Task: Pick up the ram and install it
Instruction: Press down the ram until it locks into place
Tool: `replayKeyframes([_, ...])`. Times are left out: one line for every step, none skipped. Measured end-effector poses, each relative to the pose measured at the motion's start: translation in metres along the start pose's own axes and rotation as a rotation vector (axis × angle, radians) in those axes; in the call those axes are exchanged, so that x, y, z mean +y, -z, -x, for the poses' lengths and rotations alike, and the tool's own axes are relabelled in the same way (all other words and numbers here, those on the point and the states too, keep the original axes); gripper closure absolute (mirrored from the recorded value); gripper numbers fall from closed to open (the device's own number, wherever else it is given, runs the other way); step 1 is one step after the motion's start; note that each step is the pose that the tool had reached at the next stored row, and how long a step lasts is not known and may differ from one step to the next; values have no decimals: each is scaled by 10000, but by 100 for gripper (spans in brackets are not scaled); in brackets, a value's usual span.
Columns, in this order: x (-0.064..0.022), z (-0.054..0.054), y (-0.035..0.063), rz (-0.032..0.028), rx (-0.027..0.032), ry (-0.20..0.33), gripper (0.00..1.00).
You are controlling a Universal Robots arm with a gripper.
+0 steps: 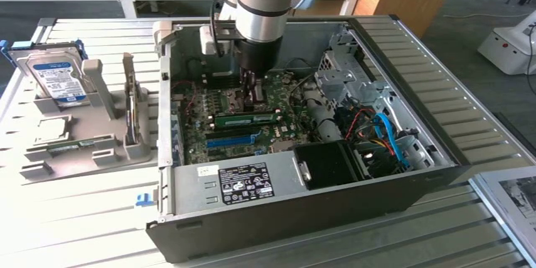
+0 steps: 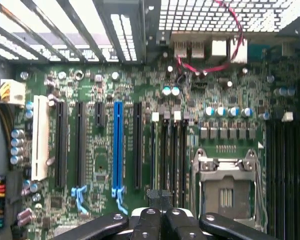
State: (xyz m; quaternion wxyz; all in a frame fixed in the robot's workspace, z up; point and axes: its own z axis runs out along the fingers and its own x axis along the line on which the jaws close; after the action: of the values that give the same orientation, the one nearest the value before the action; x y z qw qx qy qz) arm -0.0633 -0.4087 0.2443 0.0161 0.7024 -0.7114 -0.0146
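The ram (image 1: pixel 247 118) is a green stick standing on edge in a slot of the motherboard (image 1: pixel 268 136), between the blue slot (image 1: pixel 230 139) and the processor socket (image 1: pixel 219 98). My gripper (image 1: pixel 253 95) reaches down inside the open computer case (image 1: pixel 335 205), just above the board and close behind the ram's middle. In the wrist view the gripper (image 2: pixel 162 220) is shut, its two black fingers (image 2: pixel 149 222) pressed together with nothing between them. They hover over the near end of the row of black memory slots (image 2: pixel 170 150), beside the socket (image 2: pixel 225 185).
The power supply (image 1: pixel 243 183) and a tangle of cables (image 1: pixel 377 133) fill the case's near and right parts. On the exterior view's left, a grey holder (image 1: pixel 84 139) carries a silver hard drive (image 1: pixel 54 76) and an upright card (image 1: pixel 130 101). Metal case walls surround the board.
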Motion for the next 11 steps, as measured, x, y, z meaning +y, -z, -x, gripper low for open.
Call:
replayKeyframes([20, 0, -1, 0, 0, 0, 89])
replayKeyframes([40, 0, -2, 0, 0, -1, 89])
replayKeyframes([59, -1, -3, -1, 0, -1, 89])
replayKeyframes([78, -1, -3, 0, 1, 0, 89])
replayKeyframes([99, -1, -4, 0, 0, 0, 89])
replayKeyframes([118, -1, -5, 0, 0, 1, 89])
replayKeyframes([138, -2, -6, 0, 0, 0, 89])
replayKeyframes([156, -2, -7, 0, 0, -1, 89])
replayKeyframes([170, -2, -8, -1, -1, -1, 89])
replayKeyframes([176, -1, -8, -1, -1, -1, 89])
replayKeyframes([176, -1, -8, -1, 0, -1, 89])
